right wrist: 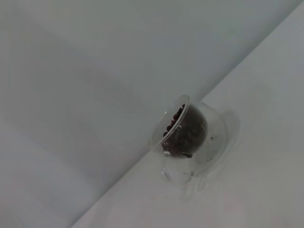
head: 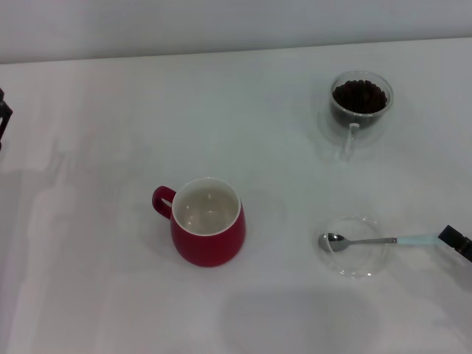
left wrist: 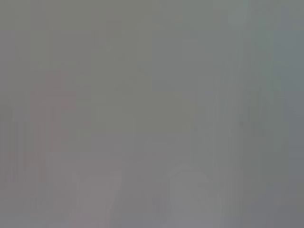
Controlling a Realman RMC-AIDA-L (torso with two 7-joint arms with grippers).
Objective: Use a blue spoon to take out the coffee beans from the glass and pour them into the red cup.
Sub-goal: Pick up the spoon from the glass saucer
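Head view: left gripper point(head: 3, 118) parked at far left edge, finger state unreadable. Red cup point(head: 208, 221) centre, empty. Glass point(head: 360, 99) with coffee beans point(head: 359, 96) far right, fragile. Blue spoon point(head: 376, 240) on clear saucer point(head: 355, 264), light, stiff, slippery; grasp pale handle. Right gripper point(head: 457, 242) touching handle end, opening unclear.

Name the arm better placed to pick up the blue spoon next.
Right. The right gripper sits at the blue spoon handle's tip, by the glass saucer; the left gripper is at the table's far left edge.
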